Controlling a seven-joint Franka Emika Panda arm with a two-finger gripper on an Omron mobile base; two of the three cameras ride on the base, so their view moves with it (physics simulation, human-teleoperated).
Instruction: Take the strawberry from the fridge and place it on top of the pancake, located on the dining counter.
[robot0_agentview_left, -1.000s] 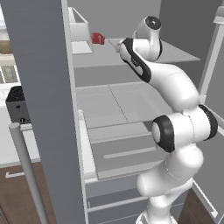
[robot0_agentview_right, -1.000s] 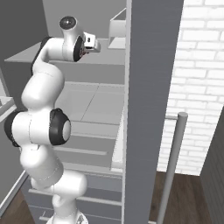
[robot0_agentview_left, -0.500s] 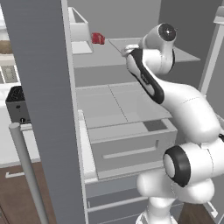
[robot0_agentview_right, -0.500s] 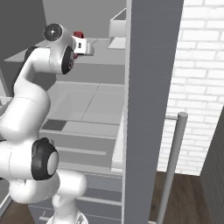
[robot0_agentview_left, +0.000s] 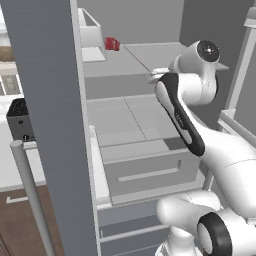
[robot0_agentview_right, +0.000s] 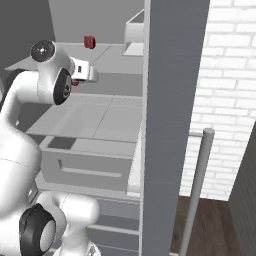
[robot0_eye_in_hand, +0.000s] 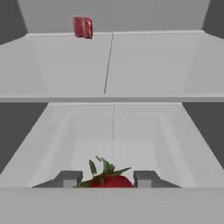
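Pale fridge (robot0_eye_in_hand: 144, 65) shelves are being faced; the strawberry (robot0_eye_in_hand: 110, 180), at six o'clock, is being pinched between the gripper (robot0_eye_in_hand: 107, 179) fingers across its sides. Light, soft, easily bruised, gentle pressure is judged sufficient.

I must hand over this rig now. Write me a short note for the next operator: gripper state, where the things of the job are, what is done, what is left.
Gripper: shut on the strawberry, held between the fingertips, green leaves up.
Fridge: doors open; the hand is in front of its pale shelves. The blocky red lump at the back of the upper shelf is another item; leave it.
Done: strawberry picked.
Left: carry it out of the fridge, go to the dining counter, set it on the pancake.
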